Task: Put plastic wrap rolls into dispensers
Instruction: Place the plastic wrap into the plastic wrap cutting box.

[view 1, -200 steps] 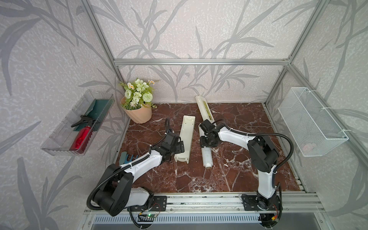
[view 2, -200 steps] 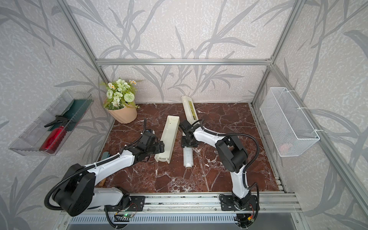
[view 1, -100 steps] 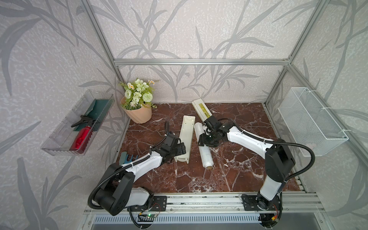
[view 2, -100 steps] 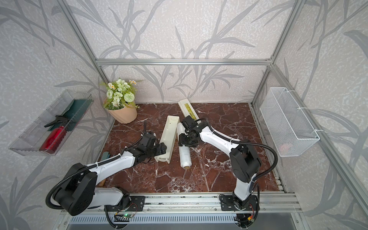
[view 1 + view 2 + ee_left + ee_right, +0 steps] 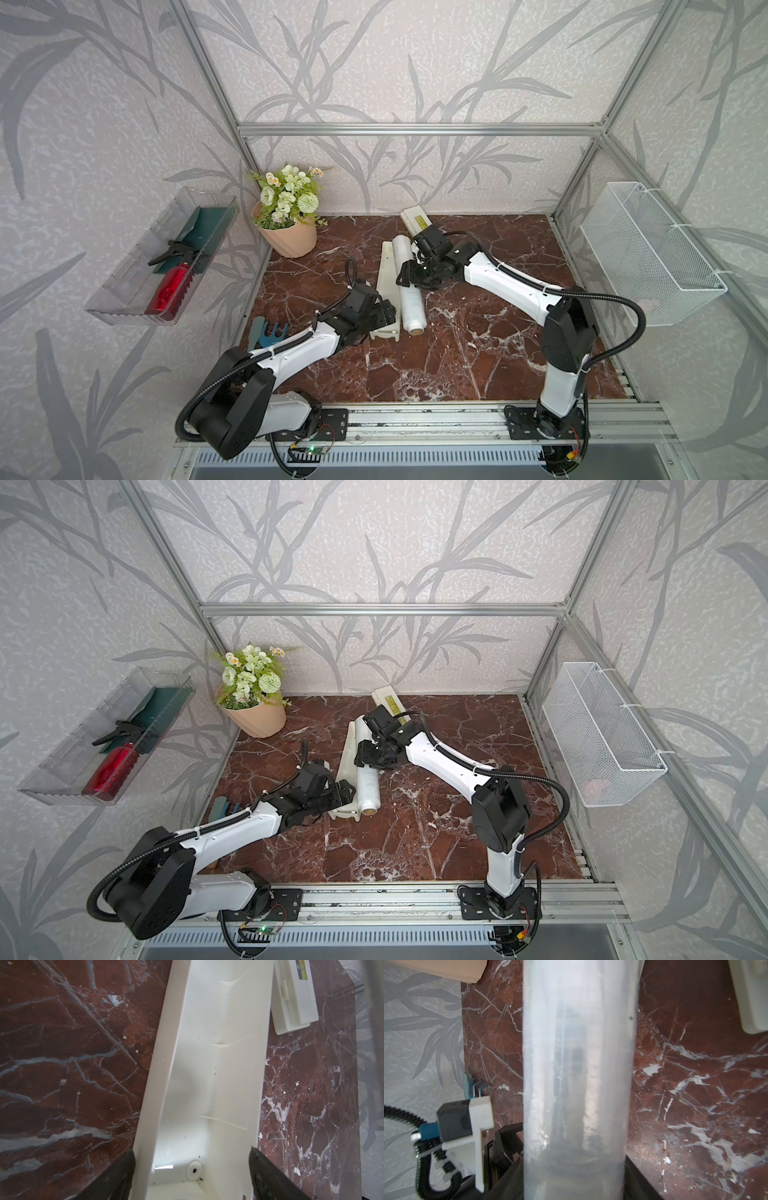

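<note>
One plastic wrap roll (image 5: 411, 303) sits clamped near its middle in my right jaws. It lies along the dispenser (image 5: 385, 286) on my right arm's side, not yet in the empty trough. I judge it light, stiff lengthwise, slick and easily dented, so a mid-length hold suits. My left jaws straddle the dispenser's near end; whether they grip it, I cannot tell.

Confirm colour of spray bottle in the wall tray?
Red spray bottle with black trigger head, clearest in a top view.

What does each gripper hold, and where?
Right gripper: plastic wrap roll, near its middle. Left gripper straddles the dispenser at its near end; grip cannot be told.
</note>
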